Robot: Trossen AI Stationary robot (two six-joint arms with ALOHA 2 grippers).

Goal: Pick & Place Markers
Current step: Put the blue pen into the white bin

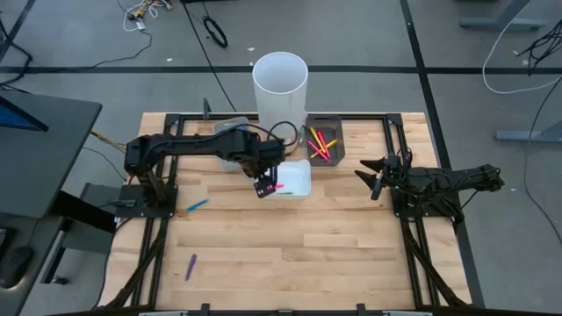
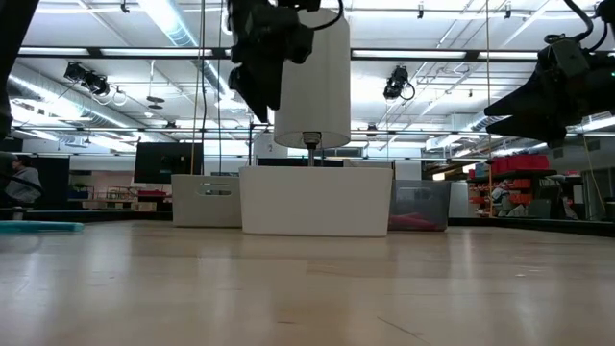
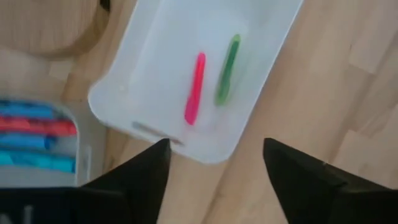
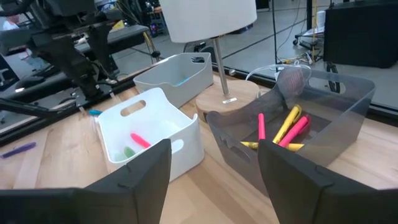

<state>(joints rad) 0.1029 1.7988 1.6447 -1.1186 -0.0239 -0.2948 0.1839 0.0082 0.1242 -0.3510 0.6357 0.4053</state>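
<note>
A pink marker (image 3: 195, 88) and a green marker (image 3: 227, 68) lie on the floor of the white tray (image 1: 300, 179). My left gripper (image 1: 265, 187) hangs open and empty above that tray's left end; it also shows in the left wrist view (image 3: 214, 163). Several yellow and pink markers (image 1: 320, 144) lie in the dark grey tray (image 4: 348, 99). Blue and red markers (image 3: 34, 134) lie in a third, light grey tray (image 4: 177, 76). A blue marker (image 1: 197, 205) and a purple marker (image 1: 190, 267) lie on the table. My right gripper (image 1: 371, 178) waits open at the right.
A tall white cylinder (image 1: 280, 84) stands on a round wooden base behind the trays. Black frame rails (image 1: 158, 237) run along the table's left and right sides. Bare wood (image 1: 299, 254) lies in front of the trays.
</note>
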